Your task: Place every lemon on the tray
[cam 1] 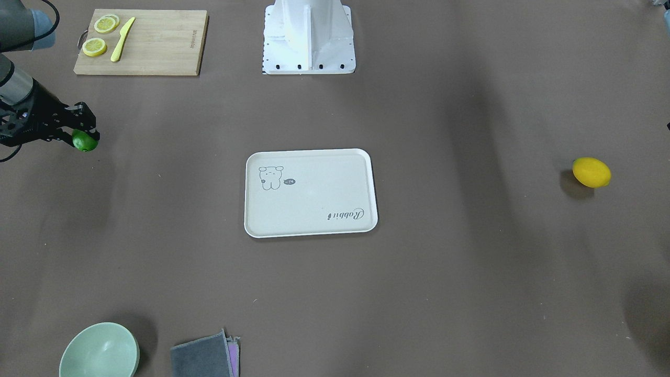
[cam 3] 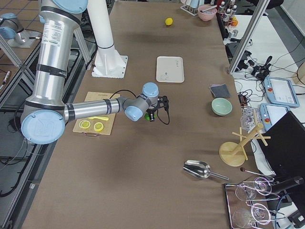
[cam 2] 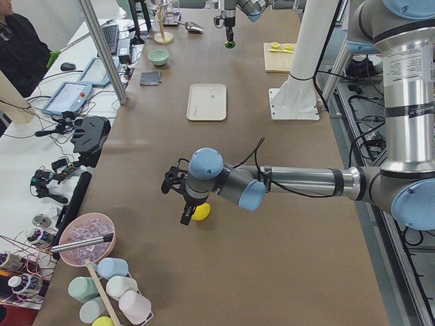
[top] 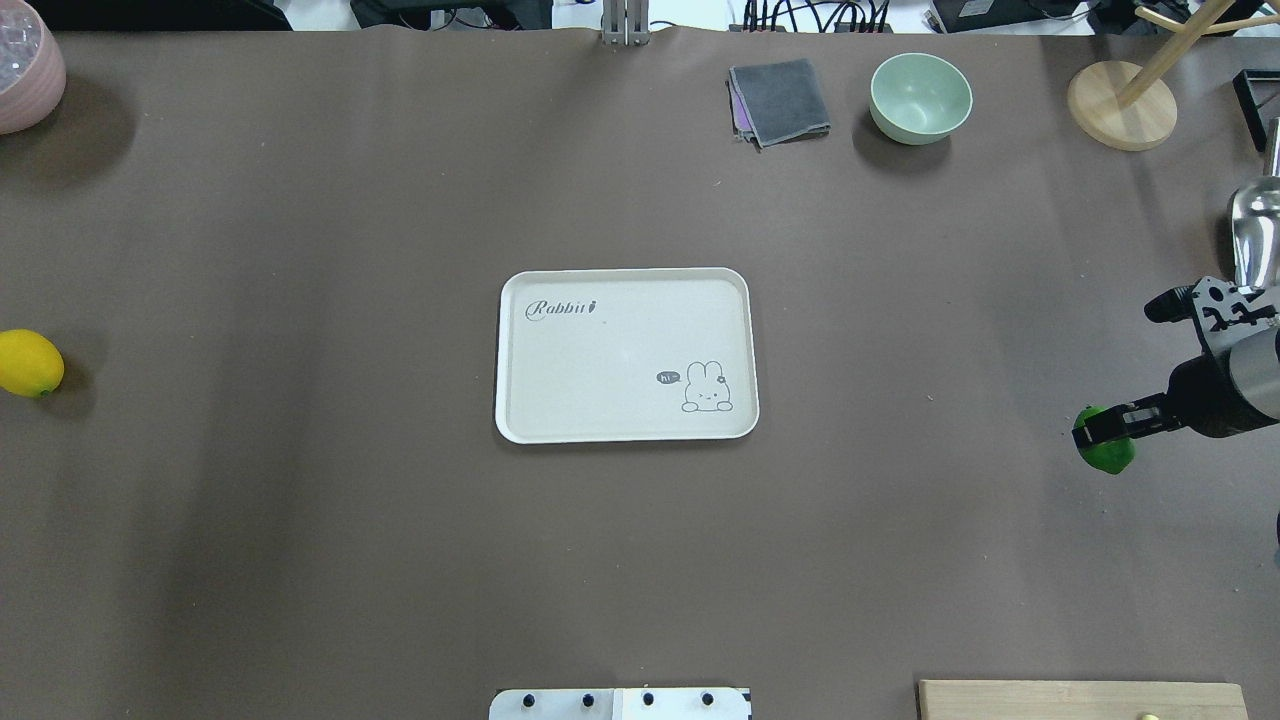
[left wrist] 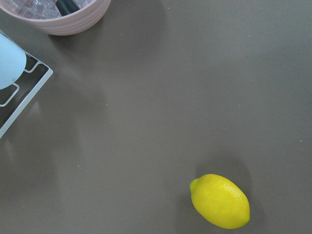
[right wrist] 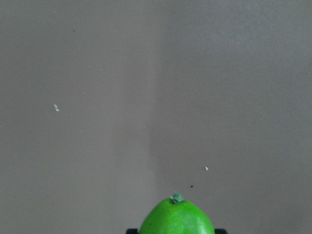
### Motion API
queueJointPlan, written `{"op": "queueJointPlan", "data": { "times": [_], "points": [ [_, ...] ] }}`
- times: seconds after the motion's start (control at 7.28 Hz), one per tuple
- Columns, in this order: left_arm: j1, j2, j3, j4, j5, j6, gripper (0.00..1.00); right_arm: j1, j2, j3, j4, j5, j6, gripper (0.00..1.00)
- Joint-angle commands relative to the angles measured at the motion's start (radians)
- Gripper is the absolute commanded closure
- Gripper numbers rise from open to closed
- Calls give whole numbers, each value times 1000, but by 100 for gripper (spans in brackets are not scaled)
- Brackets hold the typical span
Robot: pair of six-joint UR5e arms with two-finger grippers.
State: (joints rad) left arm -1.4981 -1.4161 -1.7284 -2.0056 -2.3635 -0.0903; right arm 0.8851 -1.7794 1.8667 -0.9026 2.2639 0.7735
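The off-white tray (cam 1: 311,192) with the "Rabbit" script lies empty at mid-table; it also shows in the overhead view (top: 625,355). My right gripper (cam 1: 84,137) is shut on the green lemon (cam 1: 85,142) at the table's right end, far from the tray; it shows the same from overhead (top: 1100,432), and the wrist view has the lemon (right wrist: 176,219) between the fingertips. The yellow lemon (cam 1: 591,172) lies alone at the left end (top: 30,363). My left gripper (cam 2: 178,198) hovers above it; I cannot tell whether it is open.
A wooden cutting board (cam 1: 157,50) with lemon slices and a yellow knife lies near the robot's right. A green bowl (top: 920,97), a grey cloth (top: 780,100), a wooden stand (top: 1120,105) and a metal scoop (top: 1255,225) stand far right. A pink bowl (top: 25,65) stands far left.
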Motion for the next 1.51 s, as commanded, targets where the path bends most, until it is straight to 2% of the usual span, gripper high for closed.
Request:
{"op": "queueJointPlan", "data": {
  "times": [0.0, 0.14, 0.41, 0.55, 0.82, 1.1, 1.37],
  "points": [
    [13, -1, 10, -24, 3, -8, 2, 21, 52, 39, -4, 22, 65, 100],
    [71, -4, 19, -25, 7, -41, 2, 20, 102, 37, -6, 20, 128, 100],
    [131, -32, 45, -79, 4, -275, 2, 20, 194, 37, -89, 2, 135, 100],
    [146, -43, 103, -164, 7, -361, 2, 17, 245, 35, -137, -21, 135, 100],
    [197, -61, 205, -357, 18, -643, 2, 3, 279, 35, -151, -43, 136, 100],
    [287, -58, 228, -471, 126, -839, 2, -20, 334, 29, -177, -72, 141, 100],
    [332, -55, 278, -539, 171, -899, 2, -35, 371, 20, -185, -79, 142, 100]
  ]
}}
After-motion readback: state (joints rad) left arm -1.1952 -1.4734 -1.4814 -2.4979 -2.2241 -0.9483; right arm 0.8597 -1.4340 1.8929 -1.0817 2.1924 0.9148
